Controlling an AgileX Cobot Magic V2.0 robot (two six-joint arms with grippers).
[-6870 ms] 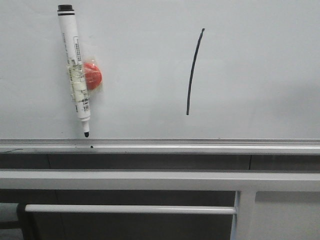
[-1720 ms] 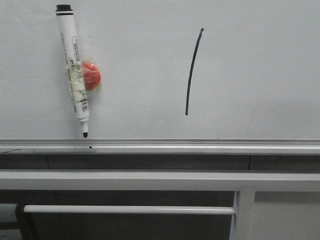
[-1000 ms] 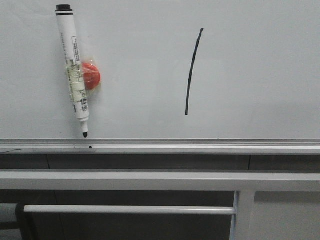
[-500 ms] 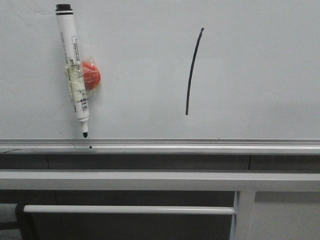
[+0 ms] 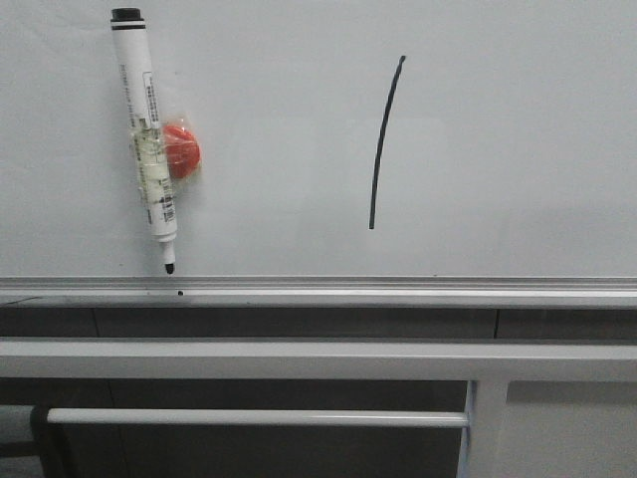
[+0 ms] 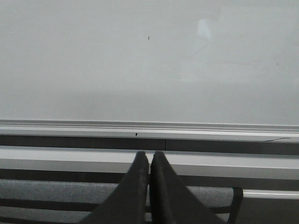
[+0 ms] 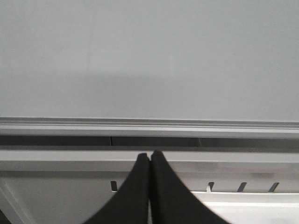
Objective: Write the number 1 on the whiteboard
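Note:
The whiteboard (image 5: 498, 149) fills the upper part of the front view, pale and glossy, with a silver bottom rail (image 5: 318, 292). On it stands the number 1 (image 5: 383, 144), a thin black, slightly curved near-vertical stroke. Neither gripper shows in the front view. My left gripper (image 6: 149, 155) is shut with nothing in it, low in front of the whiteboard (image 6: 149, 60) and its rail. My right gripper (image 7: 150, 155) is shut and empty too, facing a bare part of the whiteboard (image 7: 149, 56).
A white marker pen (image 5: 144, 139) with a black cap hangs tip down at the board's left, taped to a red magnet (image 5: 183, 151). Grey metal frame bars (image 5: 299, 358) run below the rail.

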